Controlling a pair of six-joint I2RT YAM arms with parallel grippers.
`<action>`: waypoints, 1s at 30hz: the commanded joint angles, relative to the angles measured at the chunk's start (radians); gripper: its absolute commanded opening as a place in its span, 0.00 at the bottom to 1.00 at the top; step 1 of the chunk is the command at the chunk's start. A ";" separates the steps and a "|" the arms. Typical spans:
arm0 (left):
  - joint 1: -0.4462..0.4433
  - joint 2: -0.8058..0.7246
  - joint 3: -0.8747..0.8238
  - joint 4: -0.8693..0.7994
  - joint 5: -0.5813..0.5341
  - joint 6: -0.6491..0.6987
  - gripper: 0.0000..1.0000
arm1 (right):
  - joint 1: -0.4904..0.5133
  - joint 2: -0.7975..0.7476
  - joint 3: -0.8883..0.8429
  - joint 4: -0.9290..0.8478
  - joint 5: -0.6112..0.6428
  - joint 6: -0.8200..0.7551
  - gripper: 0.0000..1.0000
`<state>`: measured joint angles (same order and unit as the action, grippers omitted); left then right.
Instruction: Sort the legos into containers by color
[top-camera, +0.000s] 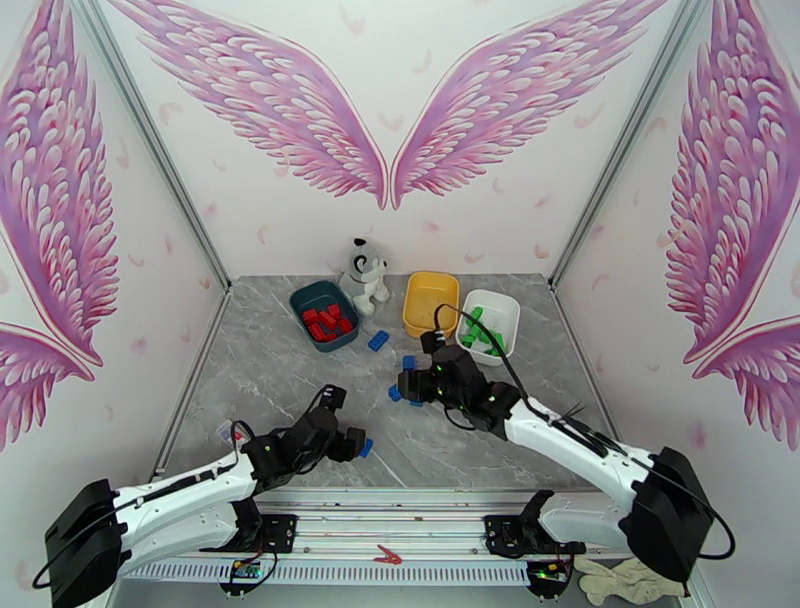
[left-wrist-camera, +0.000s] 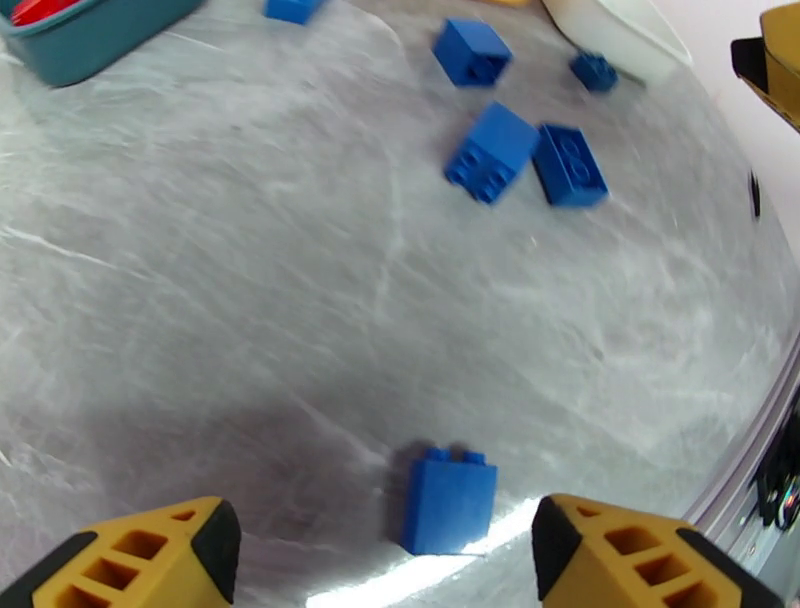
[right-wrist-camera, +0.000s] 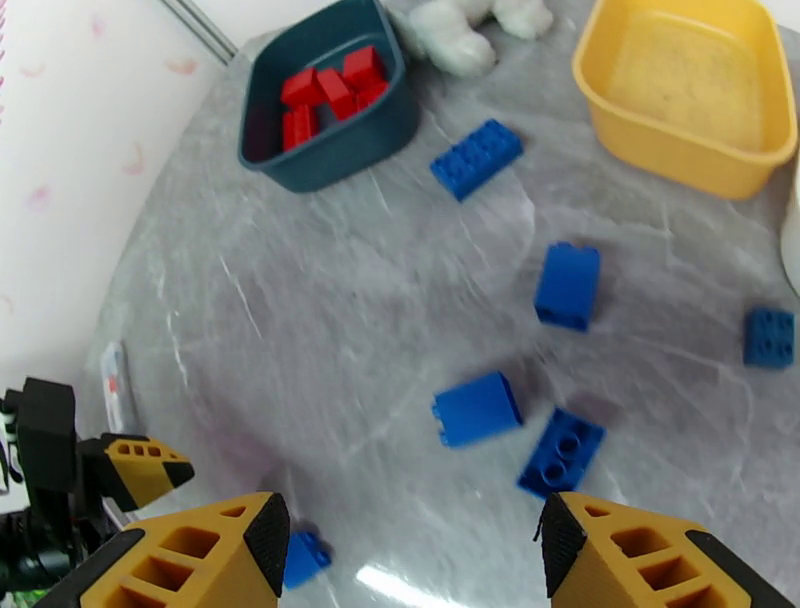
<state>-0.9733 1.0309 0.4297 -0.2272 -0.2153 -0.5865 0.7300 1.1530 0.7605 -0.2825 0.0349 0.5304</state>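
Of the three containers, the dark teal tub (top-camera: 300, 296) held the red bricks (top-camera: 326, 322) and the white tub (top-camera: 508, 308) held the green bricks (top-camera: 483, 331). No brick of either colour was seen loose, so those two sorts were judged done. The yellow tub (top-camera: 432, 298), standing between them at the far side, was empty. The left gripper (left-wrist-camera: 383, 528) sat low near the front edge, jaws well apart on either side of one blue brick (left-wrist-camera: 449, 502) and touching it on neither side, so nothing was held. The right gripper (right-wrist-camera: 410, 525) hovered over mid-table, jaws likewise apart and empty, just short of a blue pair (right-wrist-camera: 478, 408) lying close together. Six blue bricks in all lay scattered on the surface, the longest (right-wrist-camera: 477, 158) nearest the teal tub. The task was judged about two-thirds complete, with all the blue outstanding and presumably bound for the yellow tub. The table (top-camera: 250, 380) was grey marble-patterned, with a plush dog (top-camera: 365, 272) at the rear between the teal and yellow tubs. The walls (top-camera: 390, 230) were white, painted with pink wings.
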 joint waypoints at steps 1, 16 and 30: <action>-0.044 0.043 0.042 -0.058 -0.035 -0.003 0.81 | 0.028 -0.128 -0.073 -0.057 0.068 0.036 0.73; -0.109 0.428 0.231 -0.075 -0.089 0.028 0.73 | 0.062 -0.317 -0.155 -0.148 0.117 0.062 0.74; -0.116 0.491 0.257 -0.115 -0.025 0.052 0.50 | 0.063 -0.321 -0.148 -0.137 0.124 0.057 0.73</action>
<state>-1.0805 1.4963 0.6525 -0.3164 -0.2573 -0.5472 0.7818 0.8467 0.6159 -0.4133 0.1326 0.5797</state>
